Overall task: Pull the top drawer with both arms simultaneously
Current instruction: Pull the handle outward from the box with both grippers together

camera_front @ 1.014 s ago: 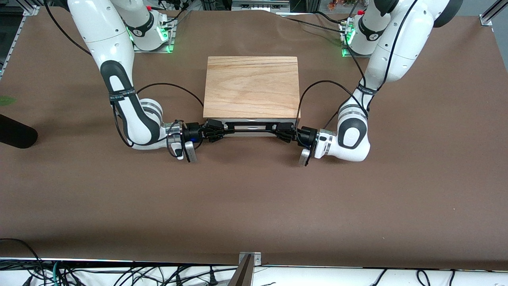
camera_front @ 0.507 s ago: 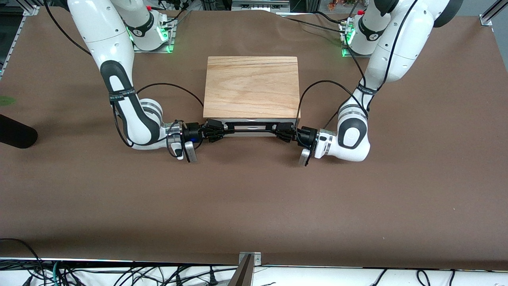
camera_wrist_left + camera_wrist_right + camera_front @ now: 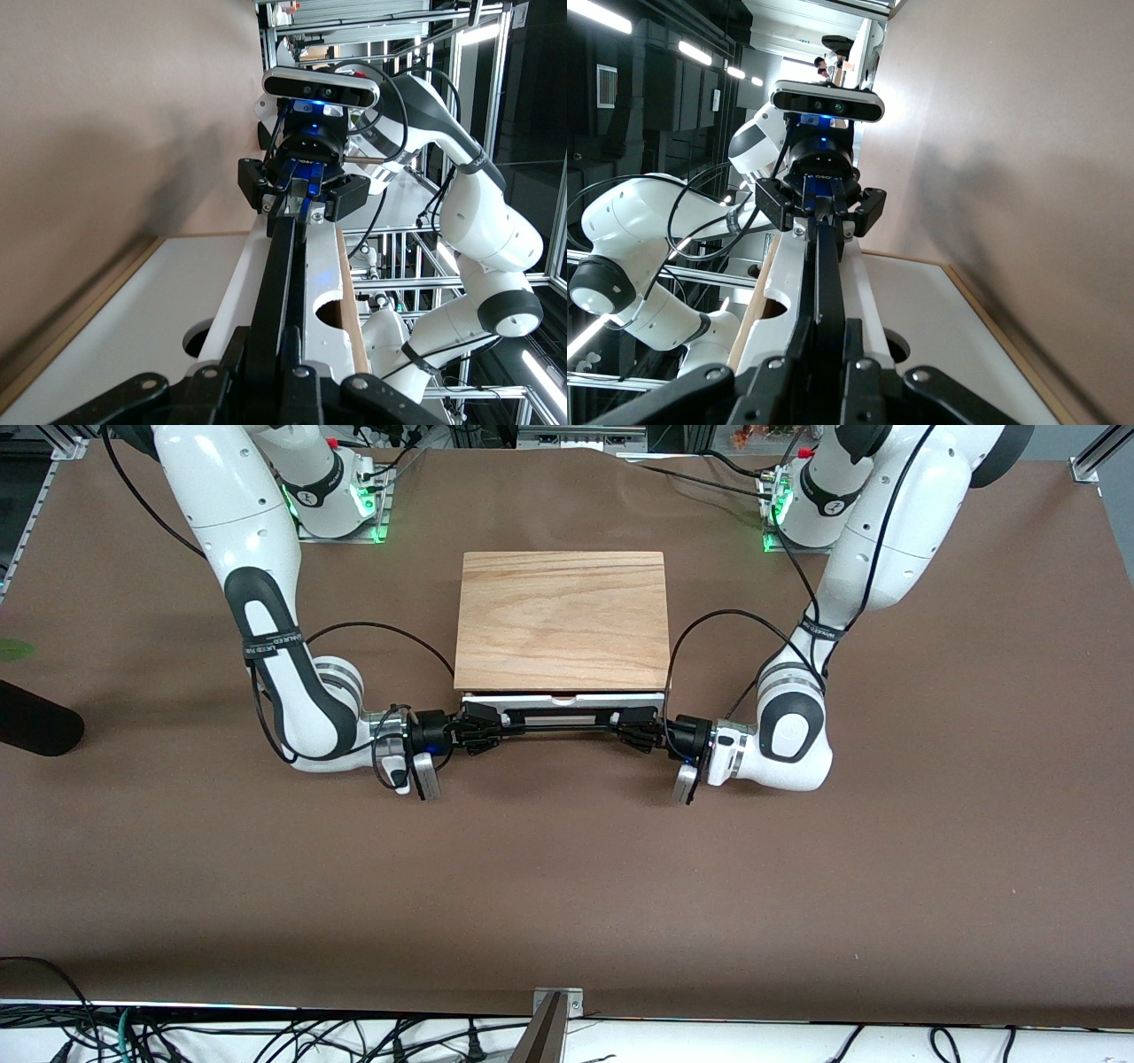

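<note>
Top drawer (image 3: 563,701) sits just cracked out of the light-wood box (image 3: 562,618), mid-desk toward the robots' edge, white front facing the front-camera edge. Black bar handle (image 3: 560,726) runs lengthwise between the arm ends. Right gripper (image 3: 479,730) is clamped on the handle's end toward the right arm's side, left gripper (image 3: 634,731) clamped on the end toward the left arm's side, each end-on along the bar. Pull direction is square to the bar, toward the front-camera edge; both arms equally placed, so even travel matters.
</note>
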